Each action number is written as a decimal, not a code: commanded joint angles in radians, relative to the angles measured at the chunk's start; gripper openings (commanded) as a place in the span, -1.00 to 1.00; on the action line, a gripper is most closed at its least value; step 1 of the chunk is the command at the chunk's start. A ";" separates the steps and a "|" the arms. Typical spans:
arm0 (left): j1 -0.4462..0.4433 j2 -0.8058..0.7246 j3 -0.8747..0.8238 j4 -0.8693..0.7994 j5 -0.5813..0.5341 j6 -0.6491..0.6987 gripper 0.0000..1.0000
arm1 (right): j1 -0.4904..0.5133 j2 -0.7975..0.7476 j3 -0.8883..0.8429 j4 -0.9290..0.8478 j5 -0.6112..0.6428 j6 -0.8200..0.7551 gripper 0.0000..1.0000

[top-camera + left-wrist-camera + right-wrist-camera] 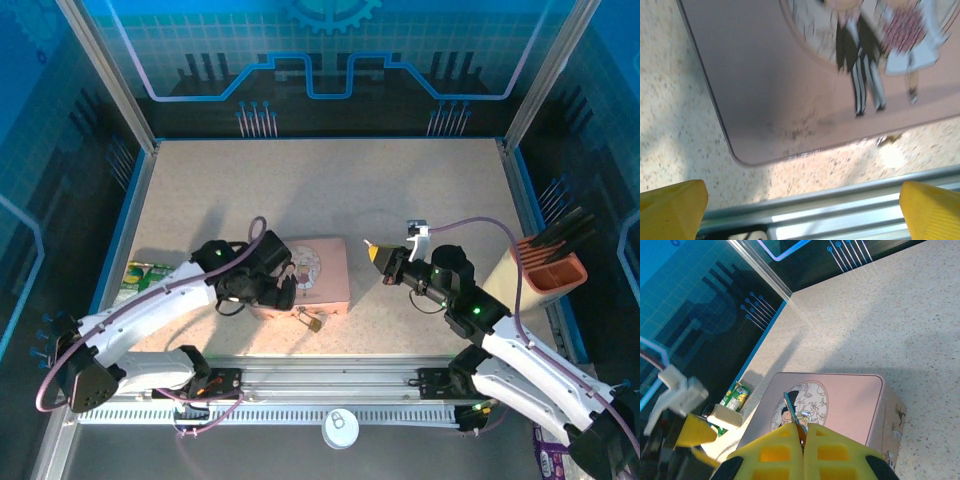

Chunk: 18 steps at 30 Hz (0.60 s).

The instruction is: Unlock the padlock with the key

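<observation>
At the far left of the top view, a green packet (146,276) lay on the table (300,190) beside the blue wall. Right of it, in the lower left centre, my left gripper (278,292) hung over the near-left corner of the pink tin (322,270). It did not touch the tin. In the left wrist view its two yellow fingers (671,210) sat at the bottom corners of the frame, spread wide apart with nothing between them. The tin's rounded corner filled the upper part of that view, and a metal rail (840,210) ran along the bottom.

The padlock (312,322) hung at the tin's near side, between the tin and the rail, below the centre of the top view. In the left wrist view it was a blurred brass speck at the tin's lower edge, right of centre. A white round cap (340,428) rested further down, at the bottom centre.

Right of the tin and apart from it, my right gripper (374,255) pointed toward the tin. In the right wrist view its yellow fingers were pressed together at the bottom centre, clamped on the key (790,405). The key's thin blade stuck up out of them, in front of the tin's cartoon lid.

At the far right of the top view stood an orange holder (556,272) with black sticks in it.
</observation>
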 commanded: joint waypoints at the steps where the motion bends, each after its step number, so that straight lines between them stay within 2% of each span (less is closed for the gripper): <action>1: -0.047 -0.019 -0.058 -0.032 -0.002 -0.062 0.99 | -0.013 -0.014 0.005 -0.012 0.010 -0.007 -1.00; 5: -0.059 -0.010 -0.138 0.063 -0.006 -0.056 0.98 | -0.014 -0.013 0.007 -0.014 0.001 -0.004 -1.00; 12: -0.051 0.066 -0.214 0.251 -0.114 -0.030 0.98 | -0.013 -0.017 -0.016 0.009 0.001 0.031 -1.00; 18: 0.037 0.120 -0.273 0.497 -0.074 0.059 0.96 | -0.014 -0.008 -0.008 0.000 -0.006 0.047 -1.00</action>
